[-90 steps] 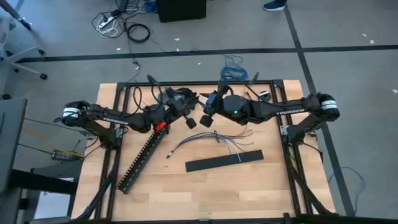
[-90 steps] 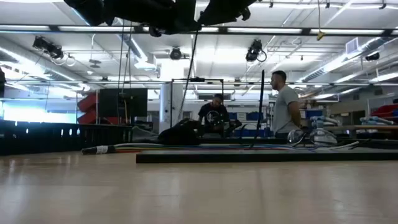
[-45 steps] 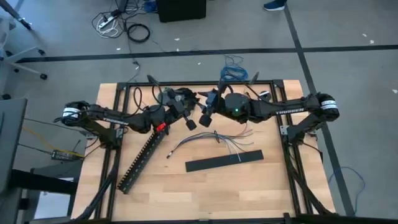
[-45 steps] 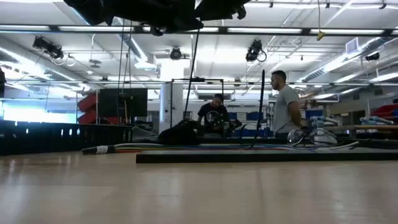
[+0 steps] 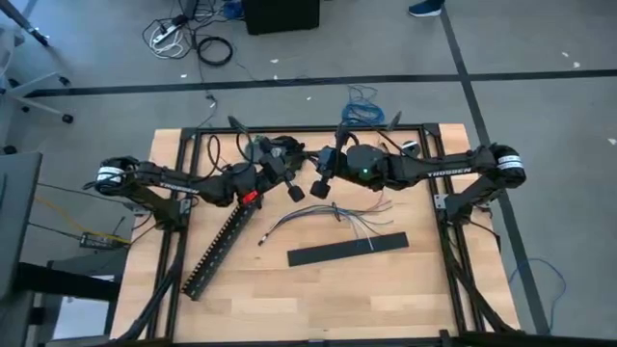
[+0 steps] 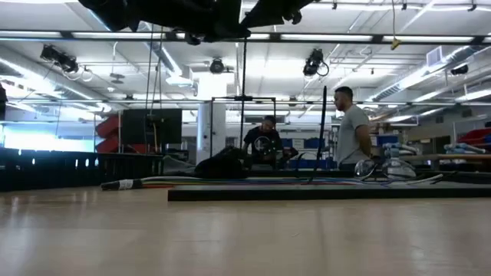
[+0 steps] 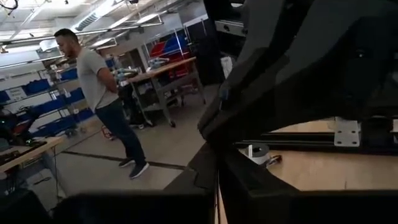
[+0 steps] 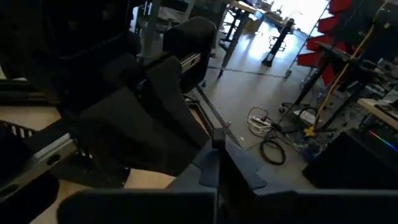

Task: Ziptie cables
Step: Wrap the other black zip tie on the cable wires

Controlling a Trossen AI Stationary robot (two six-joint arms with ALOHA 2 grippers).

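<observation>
The table (image 5: 318, 299) carries a slotted duct (image 5: 222, 243) at left and a flat black bar (image 5: 348, 249) nearer. Above its far middle, left gripper (image 5: 289, 173) and right gripper (image 5: 325, 173) meet on 1 ziptie (image 6: 243, 69); whether either is clamped, I cannot tell. The cables (image 5: 333, 214) lie between grippers and bar.

A large open robotics lab or workshop.

Long ceiling lights (image 6: 322, 37) and exposed ducts run over a grey concrete floor (image 5: 540, 116) marked with dark tape lines. Workbenches (image 7: 158, 71), red storage bins (image 8: 348, 25) and loose floor cables (image 5: 214, 50) fill the room beyond the wooden table (image 5: 318, 299); one person (image 6: 353, 130) stands and another (image 6: 266, 142) bends over among the equipment.
</observation>
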